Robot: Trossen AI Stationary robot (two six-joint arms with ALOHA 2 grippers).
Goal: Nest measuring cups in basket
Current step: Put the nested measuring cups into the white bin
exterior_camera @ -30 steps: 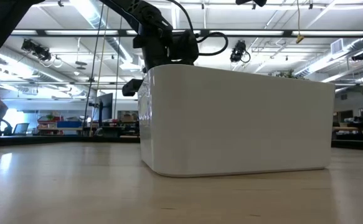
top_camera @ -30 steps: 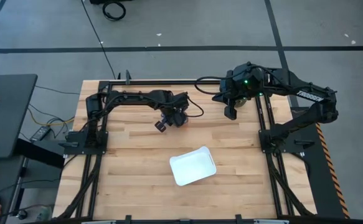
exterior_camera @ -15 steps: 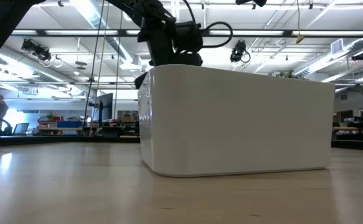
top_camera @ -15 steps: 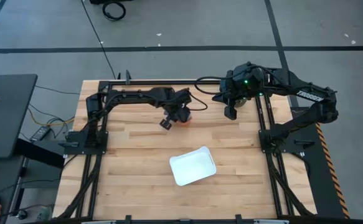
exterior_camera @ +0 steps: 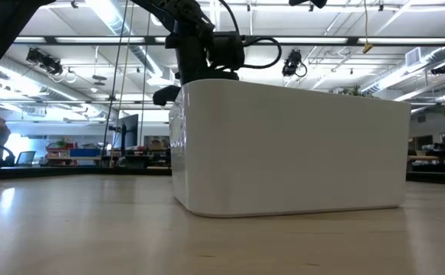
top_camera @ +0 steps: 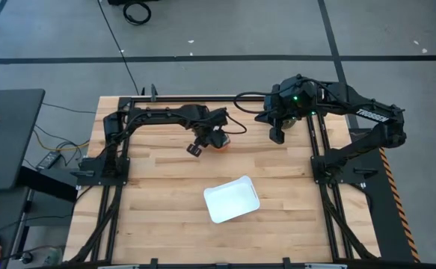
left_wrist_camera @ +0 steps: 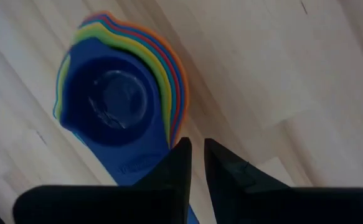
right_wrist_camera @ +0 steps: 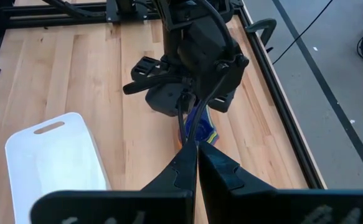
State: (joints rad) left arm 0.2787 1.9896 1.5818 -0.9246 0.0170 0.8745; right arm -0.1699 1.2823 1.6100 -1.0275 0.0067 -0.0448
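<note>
Landmark: the basket [top_camera: 232, 199], a deep white bin lying empty on the tabletop [top_camera: 158, 194].
Cups: the measuring cups [left_wrist_camera: 122, 99] sit already stacked one inside another, blue on top with yellow, green, red and orange rims showing around it; the stack lies on the tabletop well beyond the basket, toward the far edge, apart from it.
Left pincer: the left pincer [top_camera: 205, 143] hangs right over the stack, its fingers [left_wrist_camera: 175, 165] drawn almost together beside the blue handle; whether they actually pinch the handle I cannot tell.
Right pincer: the right pincer [top_camera: 277, 134] waits closed and empty, farther from the basket than the stack, off to its right.
Step in hand: judged as securing the stack for a carry to the basket.
Next move: likely a firm hold on the handles, a lift, and a carry toward the basket without the cups sliding apart.
</note>
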